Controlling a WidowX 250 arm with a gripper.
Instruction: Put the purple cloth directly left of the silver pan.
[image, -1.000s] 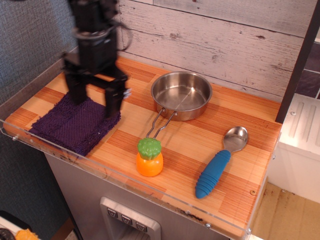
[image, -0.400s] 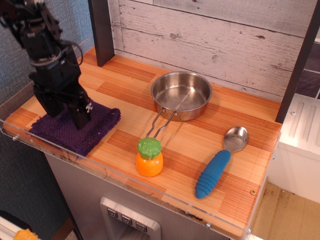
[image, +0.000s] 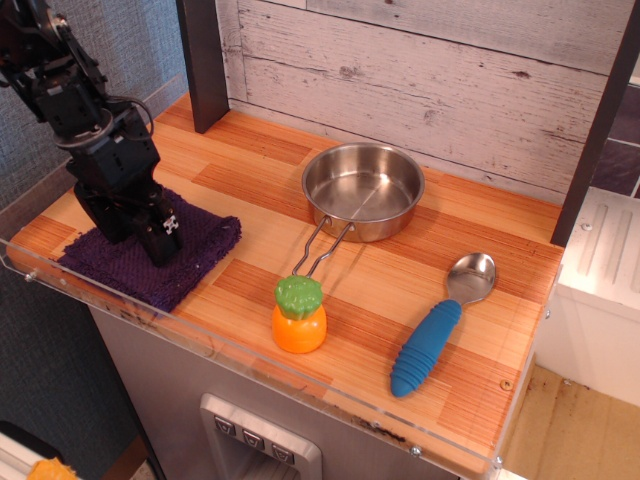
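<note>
The purple cloth (image: 196, 250) lies flat at the front left corner of the wooden counter. The silver pan (image: 362, 188) stands right of it near the back, its wire handle (image: 322, 246) pointing at the front edge. A strip of bare wood separates cloth and pan. My black gripper (image: 131, 226) comes in from the left and is tilted over the cloth's middle. Its fingers (image: 160, 240) are spread and reach down to the cloth's top. It holds nothing. The arm hides part of the cloth's back edge.
An orange toy with a green top (image: 299, 315) stands in front of the pan's handle. A blue-handled metal spoon (image: 440, 325) lies at the right. A clear plastic rim (image: 250, 350) lines the counter's front and right. A dark post (image: 205, 60) stands at the back.
The arm has swung left and tilted, with its fingers now over the cloth's middle instead of its back edge. Cloth, pan, toy and spoon have not moved.
</note>
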